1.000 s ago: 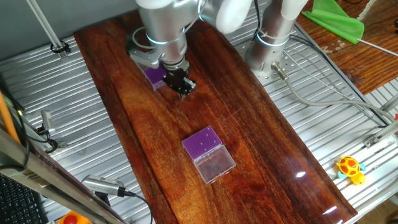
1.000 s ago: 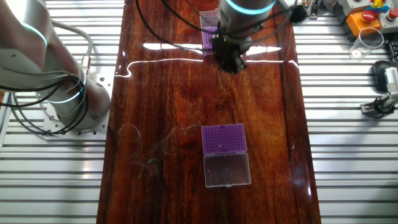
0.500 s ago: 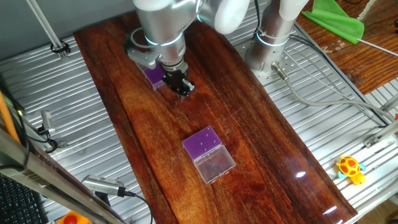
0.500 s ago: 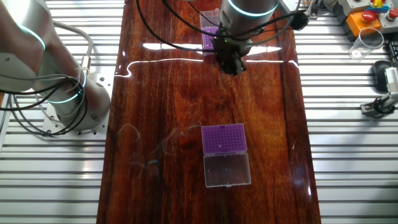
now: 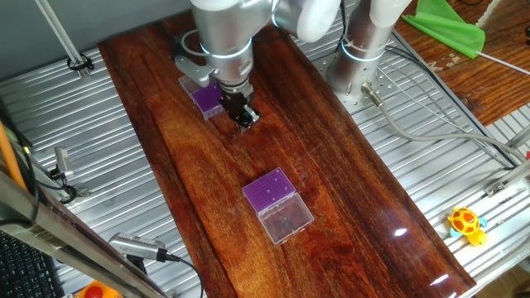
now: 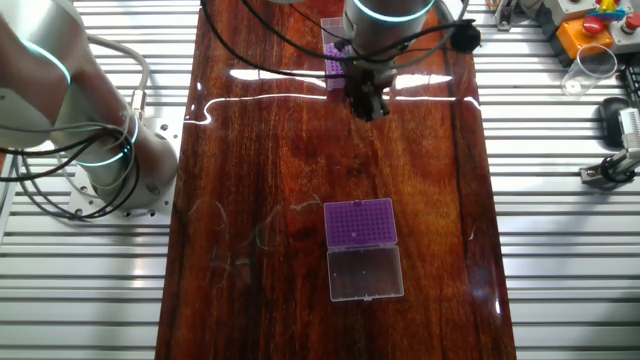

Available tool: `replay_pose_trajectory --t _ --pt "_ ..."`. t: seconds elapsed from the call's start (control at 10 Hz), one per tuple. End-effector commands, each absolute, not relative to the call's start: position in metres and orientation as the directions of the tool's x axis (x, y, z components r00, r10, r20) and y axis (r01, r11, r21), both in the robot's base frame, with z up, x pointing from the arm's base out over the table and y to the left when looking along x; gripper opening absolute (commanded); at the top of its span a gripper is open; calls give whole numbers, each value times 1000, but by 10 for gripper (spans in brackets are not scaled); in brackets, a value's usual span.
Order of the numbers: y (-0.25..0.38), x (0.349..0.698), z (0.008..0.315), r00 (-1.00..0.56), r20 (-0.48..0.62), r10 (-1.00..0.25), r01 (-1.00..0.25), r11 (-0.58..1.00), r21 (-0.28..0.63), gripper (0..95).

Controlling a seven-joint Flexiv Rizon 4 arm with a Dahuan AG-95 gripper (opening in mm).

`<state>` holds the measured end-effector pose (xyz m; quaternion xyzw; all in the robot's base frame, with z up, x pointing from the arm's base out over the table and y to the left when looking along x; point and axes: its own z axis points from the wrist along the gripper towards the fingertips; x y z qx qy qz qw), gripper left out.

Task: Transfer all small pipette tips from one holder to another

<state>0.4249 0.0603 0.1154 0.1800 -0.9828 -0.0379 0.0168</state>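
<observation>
Two holders with purple inserts stand on the wooden board. The far holder [image 5: 204,98] [image 6: 336,62] sits partly under the arm's wrist. The near holder [image 5: 268,189] [image 6: 360,221] lies mid-board with its clear lid [image 5: 286,219] [image 6: 365,273] folded open toward the front. My gripper [image 5: 243,118] [image 6: 369,106] hangs just beside the far holder, on the side facing the near one. Its black fingers look pressed together. The small pipette tips are too small to make out, on the inserts or between the fingers.
The arm's base [image 5: 361,60] [image 6: 108,160] stands on the ribbed metal table beside the board, with cables trailing off it. A green cloth [image 5: 448,29], a yellow toy [image 5: 466,224], an orange button box [image 6: 591,24] and a clear cup [image 6: 590,66] lie off the board.
The wrist has turned, so the fingers show narrower, and the gripper has stayed beside the far holder. Both holders stay where they were.
</observation>
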Motion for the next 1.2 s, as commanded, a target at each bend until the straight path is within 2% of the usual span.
replay_pose_trajectory --t 0.1,0.6,1.2 --pt "37 419 120 -919 20 -394 -392 916 85 0" --pt "-70 414 124 -837 20 -547 -543 835 95 0" --pt "-109 410 114 -798 6 -603 -600 795 85 0"
